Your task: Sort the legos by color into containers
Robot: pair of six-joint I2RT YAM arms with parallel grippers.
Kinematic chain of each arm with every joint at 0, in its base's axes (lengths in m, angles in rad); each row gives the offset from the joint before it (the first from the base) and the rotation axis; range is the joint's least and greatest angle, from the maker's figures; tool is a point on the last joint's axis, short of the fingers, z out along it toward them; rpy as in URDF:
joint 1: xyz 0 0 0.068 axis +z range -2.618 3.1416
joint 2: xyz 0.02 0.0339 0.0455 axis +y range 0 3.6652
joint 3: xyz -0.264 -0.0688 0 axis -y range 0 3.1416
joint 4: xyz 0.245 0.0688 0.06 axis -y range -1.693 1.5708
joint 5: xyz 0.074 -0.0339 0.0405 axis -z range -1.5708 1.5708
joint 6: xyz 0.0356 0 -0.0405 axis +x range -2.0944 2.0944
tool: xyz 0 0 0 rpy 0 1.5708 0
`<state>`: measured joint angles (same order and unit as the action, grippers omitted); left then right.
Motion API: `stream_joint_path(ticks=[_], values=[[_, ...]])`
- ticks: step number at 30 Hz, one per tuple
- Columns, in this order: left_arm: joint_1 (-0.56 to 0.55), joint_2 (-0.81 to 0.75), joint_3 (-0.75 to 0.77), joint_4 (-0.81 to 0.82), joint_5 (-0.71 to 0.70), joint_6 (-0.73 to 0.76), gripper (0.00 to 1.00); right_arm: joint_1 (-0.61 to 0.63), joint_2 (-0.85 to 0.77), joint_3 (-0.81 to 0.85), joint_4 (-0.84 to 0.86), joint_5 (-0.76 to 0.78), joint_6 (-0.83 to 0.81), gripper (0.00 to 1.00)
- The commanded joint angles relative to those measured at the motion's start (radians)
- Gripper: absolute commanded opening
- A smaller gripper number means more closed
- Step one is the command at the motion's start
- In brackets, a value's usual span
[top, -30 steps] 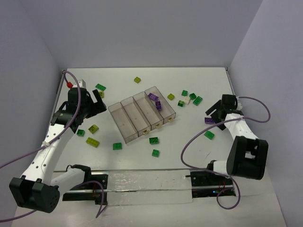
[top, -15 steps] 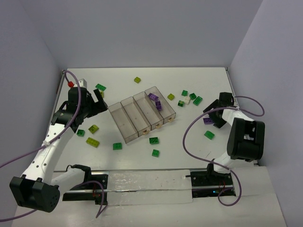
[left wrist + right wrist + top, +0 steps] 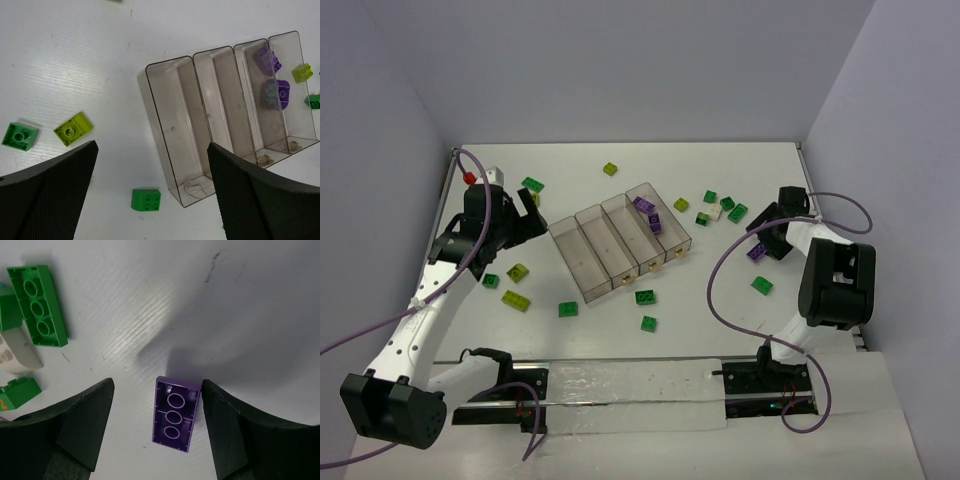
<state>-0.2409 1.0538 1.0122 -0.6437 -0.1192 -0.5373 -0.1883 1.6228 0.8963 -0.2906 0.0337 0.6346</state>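
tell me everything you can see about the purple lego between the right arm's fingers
The purple lego is a small oblong brick of glossy plastic. It lies upside down and flat on the white table, with three round tubes in a row showing in its hollow underside. It sits between the right arm's open fingers, closer to one than the other; whether it touches either cannot be told. It lies apart from the green bricks.

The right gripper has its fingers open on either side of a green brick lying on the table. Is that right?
Not quite. The brick is purple, not green. The right wrist view shows the purple brick lying hollow side up on the table between the open fingers of the right gripper. The nearest green brick lies off to one side, outside the fingers.
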Motion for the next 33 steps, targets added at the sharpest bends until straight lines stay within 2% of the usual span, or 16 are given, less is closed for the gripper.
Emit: stream_joint_path(ticks=[1,3,5,13,15,18,22,27,33], values=[[-0.003,-0.014,0.017,0.013,-0.016,0.008,0.99,0.043,0.028,0.043,0.002,0.016,-0.023,0.78],[-0.003,-0.023,0.012,0.015,-0.017,0.006,0.99,0.059,0.041,0.045,-0.007,0.031,-0.022,0.78],[-0.005,-0.025,0.009,0.015,-0.016,0.0,0.99,0.067,0.042,0.032,-0.003,0.044,-0.015,0.72],[-0.003,-0.02,0.027,0.007,-0.019,0.0,0.99,0.076,-0.031,0.004,0.004,0.036,-0.012,0.25],[-0.004,-0.02,0.028,0.007,-0.02,-0.001,0.99,0.086,-0.06,0.009,0.004,0.007,-0.013,0.16],[-0.003,-0.012,0.025,0.006,-0.019,-0.009,0.99,0.156,-0.182,0.052,0.002,-0.018,-0.012,0.15],[-0.003,-0.003,0.031,0.001,-0.016,-0.009,0.99,0.323,-0.203,0.166,-0.04,0.037,-0.006,0.16],[-0.005,-0.016,0.037,-0.011,-0.028,-0.01,0.99,0.506,-0.069,0.365,-0.091,0.094,-0.031,0.17],[-0.005,-0.03,0.037,-0.022,-0.037,-0.012,0.99,0.609,0.066,0.483,-0.131,0.133,-0.061,0.17]])
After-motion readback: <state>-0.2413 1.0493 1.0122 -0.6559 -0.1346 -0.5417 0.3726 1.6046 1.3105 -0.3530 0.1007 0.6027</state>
